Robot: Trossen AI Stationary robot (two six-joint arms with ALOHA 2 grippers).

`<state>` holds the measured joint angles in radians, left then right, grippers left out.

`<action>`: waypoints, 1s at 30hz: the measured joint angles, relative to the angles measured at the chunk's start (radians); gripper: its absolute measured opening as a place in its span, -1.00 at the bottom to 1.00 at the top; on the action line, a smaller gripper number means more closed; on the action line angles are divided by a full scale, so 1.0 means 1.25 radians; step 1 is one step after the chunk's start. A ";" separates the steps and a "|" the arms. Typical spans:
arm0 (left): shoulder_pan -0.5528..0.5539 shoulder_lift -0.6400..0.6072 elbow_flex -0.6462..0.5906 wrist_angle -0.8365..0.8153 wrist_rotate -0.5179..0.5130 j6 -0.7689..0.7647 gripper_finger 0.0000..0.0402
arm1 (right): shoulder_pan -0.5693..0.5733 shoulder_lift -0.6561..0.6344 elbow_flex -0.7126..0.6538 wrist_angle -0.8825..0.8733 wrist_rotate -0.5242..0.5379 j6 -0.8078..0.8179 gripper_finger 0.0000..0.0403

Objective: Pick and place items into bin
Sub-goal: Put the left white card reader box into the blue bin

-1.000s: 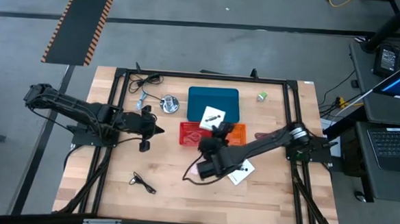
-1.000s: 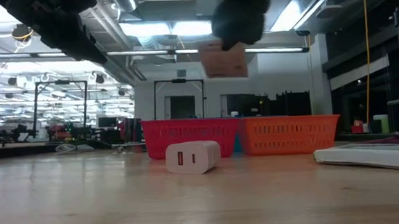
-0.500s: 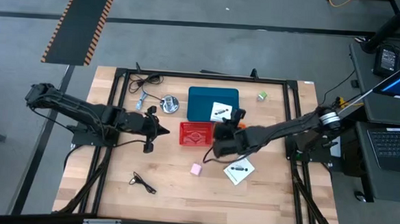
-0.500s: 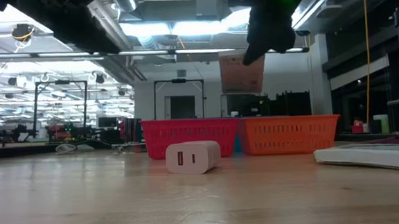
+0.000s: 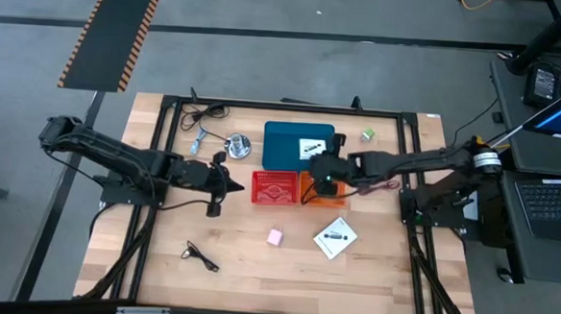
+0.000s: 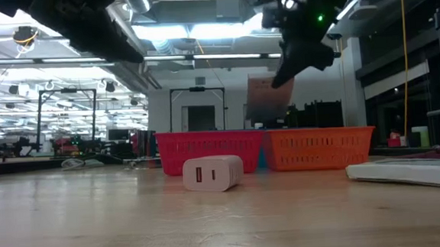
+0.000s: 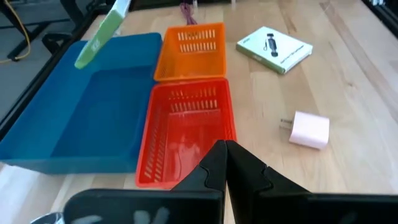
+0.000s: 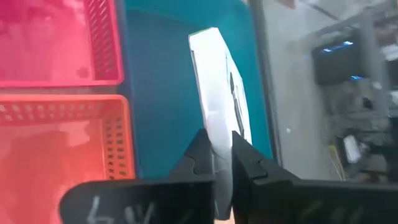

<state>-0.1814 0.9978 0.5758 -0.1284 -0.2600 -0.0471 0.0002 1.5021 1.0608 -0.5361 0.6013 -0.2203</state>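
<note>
Right gripper (image 8: 216, 163) pinching a white card (image 8: 219, 134) above the blue bin's (image 5: 283, 141) near edge, second card (image 5: 334, 239) lying toward the tabletop's near edge, left gripper (image 7: 224, 167) shut empty beside the red basket (image 5: 275, 187).

The right pincer (image 5: 320, 171) has carried its white card (image 5: 313, 147) from the table's front to above the blue bin (image 5: 283, 138).

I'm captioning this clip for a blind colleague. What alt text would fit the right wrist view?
The right gripper is shut on the edge of a white card, holding it above a blue bin. Beside the blue bin stand a red basket and an orange basket.
</note>
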 joint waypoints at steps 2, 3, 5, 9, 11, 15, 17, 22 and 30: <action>0.000 0.008 0.000 0.007 0.000 0.000 -0.99 | -0.031 0.001 -0.006 0.003 -0.040 -0.014 -0.99; 0.000 0.012 0.000 0.007 0.000 0.001 -0.99 | -0.044 0.001 -0.008 0.005 -0.051 -0.019 -0.99; 0.000 0.018 -0.001 0.006 0.000 0.000 -0.99 | -0.066 0.001 -0.015 0.025 -0.061 -0.032 -0.99; 0.000 0.032 -0.001 0.024 0.000 0.000 -0.99 | -0.102 0.001 -0.015 0.027 -0.089 -0.045 -0.99; 0.000 0.038 -0.001 0.034 0.000 0.001 -0.99 | -0.116 0.001 -0.015 0.028 -0.129 -0.054 -0.99; 0.000 0.039 -0.001 0.040 0.000 0.000 -0.99 | -0.139 0.001 -0.015 0.044 -0.159 -0.076 -0.99; 0.000 0.039 -0.001 0.040 0.000 0.000 -0.99 | -0.152 0.001 -0.015 0.056 -0.177 -0.082 -0.99; 0.000 0.039 -0.001 0.041 0.000 -0.001 -0.99 | -0.180 0.004 -0.015 0.058 -0.193 -0.082 -0.99; 0.000 0.039 -0.001 0.040 0.000 -0.001 -0.99 | -0.206 0.053 -0.016 0.091 -0.226 -0.088 -0.99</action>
<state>-0.1814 1.0462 0.5751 -0.0783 -0.2604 -0.0486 -0.2573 1.5679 1.0412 -0.4229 0.3192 -0.3309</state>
